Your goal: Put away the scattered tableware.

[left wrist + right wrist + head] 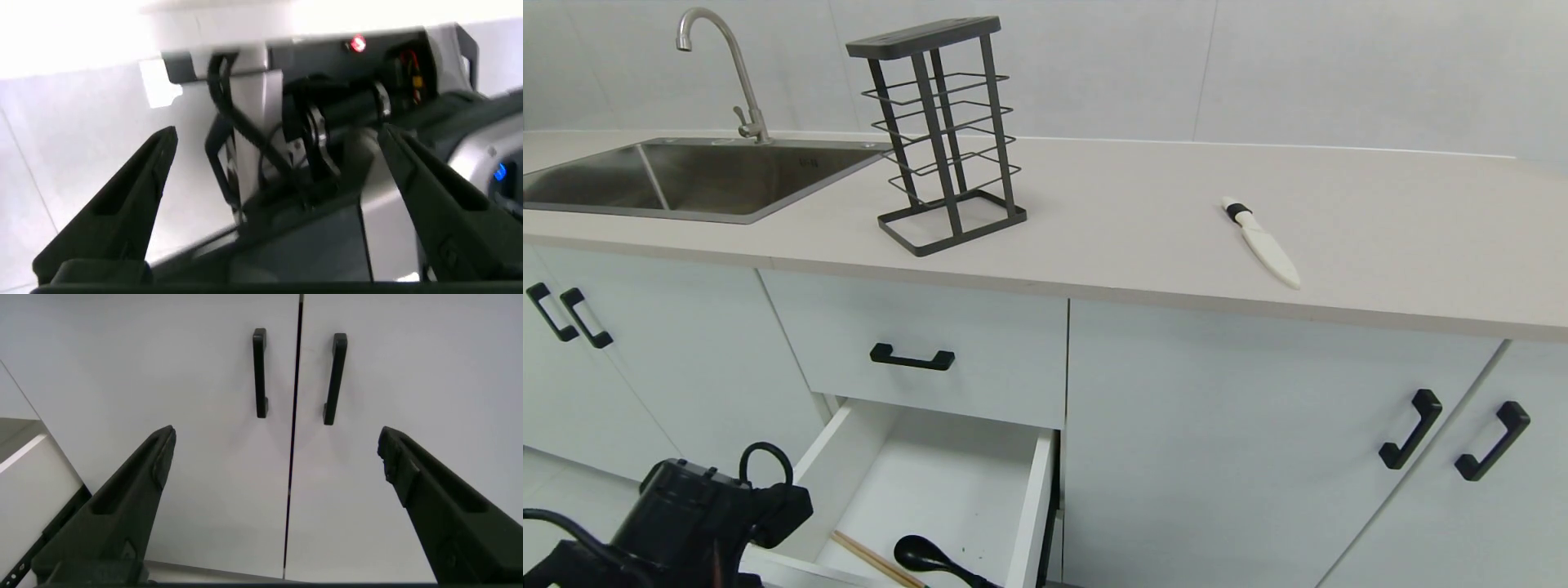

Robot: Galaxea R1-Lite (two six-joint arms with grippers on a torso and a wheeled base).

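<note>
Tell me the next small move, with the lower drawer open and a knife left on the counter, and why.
Probably move the left gripper to the front of the open lower drawer and push it closed. That gripper's fingers are spread and empty, and the open drawer already holds chopsticks and a black spoon.

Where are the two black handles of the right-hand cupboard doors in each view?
Head view: the door handles are at the lower right, slanted, below the counter.
Right wrist view: the door handles are near the top centre, upright.
Left wrist view: it looks elsewhere, past the open left gripper.
Shared landmark: the seam between the two doors, running between the handles.
</note>
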